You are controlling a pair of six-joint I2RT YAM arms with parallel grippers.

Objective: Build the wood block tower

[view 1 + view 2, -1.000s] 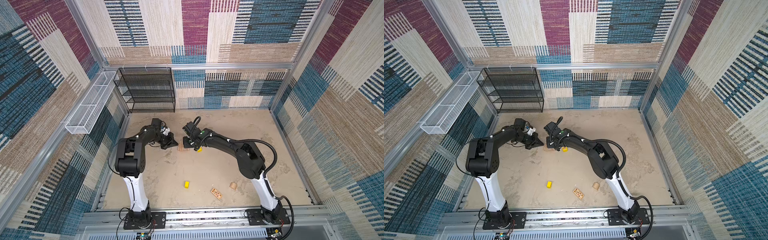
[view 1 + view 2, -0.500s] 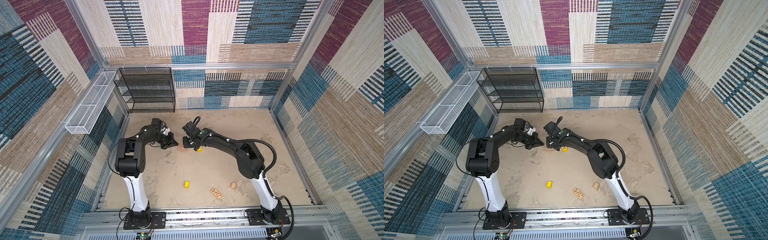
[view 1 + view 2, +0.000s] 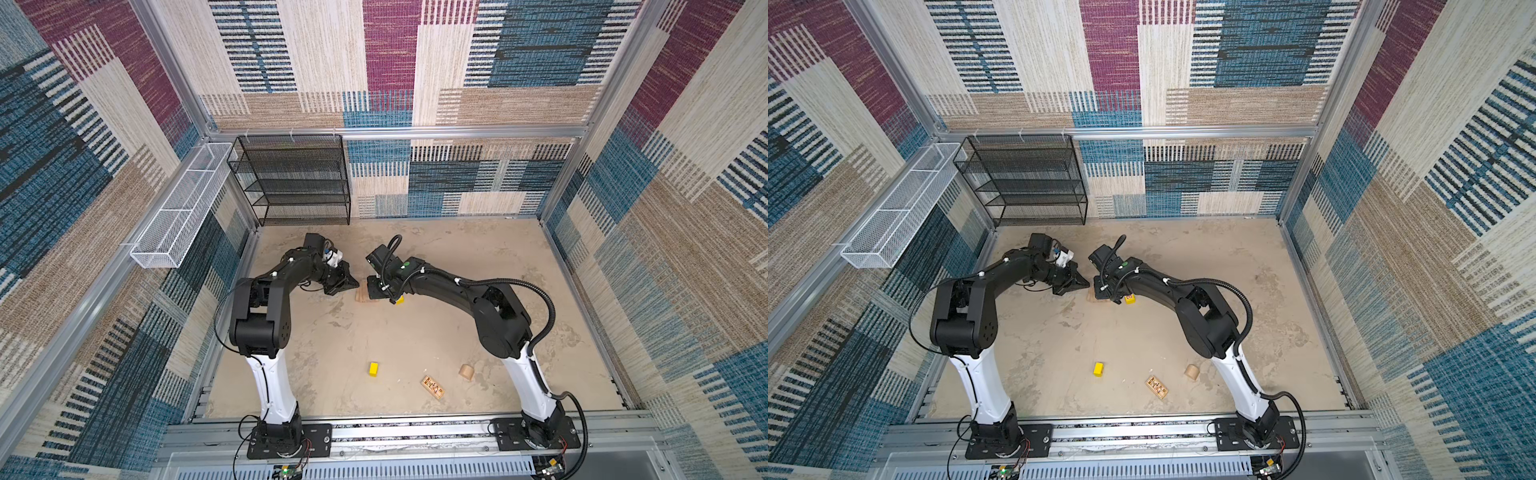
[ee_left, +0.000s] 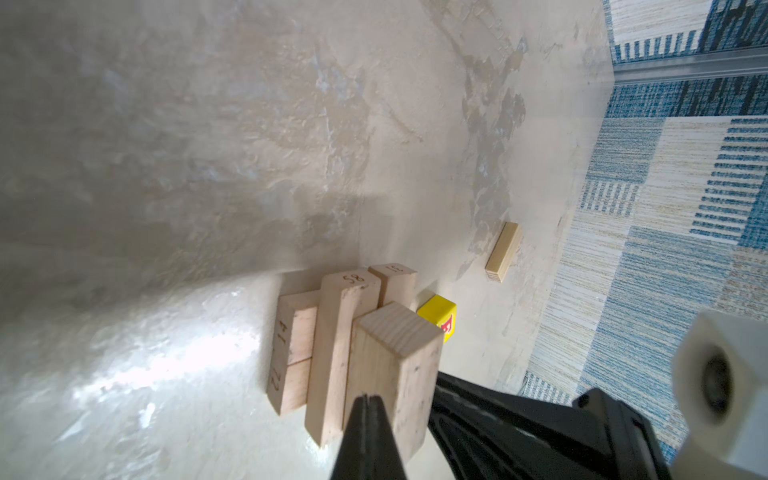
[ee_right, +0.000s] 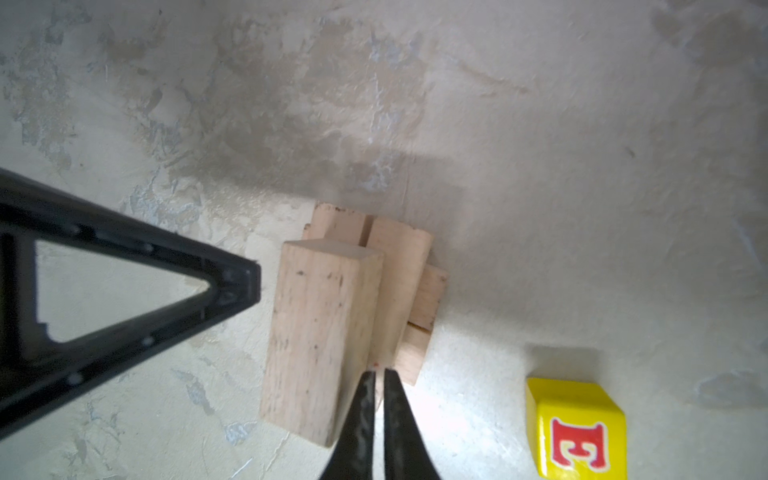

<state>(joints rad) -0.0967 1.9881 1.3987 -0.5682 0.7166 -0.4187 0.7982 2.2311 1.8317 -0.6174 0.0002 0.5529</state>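
With left gripper (image 4: 368,401) and right gripper (image 5: 377,376) pinched shut, empty, the tower (image 5: 324,328) between their tips, base-squaring seems underway; next calls for opening onto the tan block on top of the tower.

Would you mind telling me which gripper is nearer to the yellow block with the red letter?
Right. The right gripper sits just beside the yellow block; the left gripper is across the tan stack from it.
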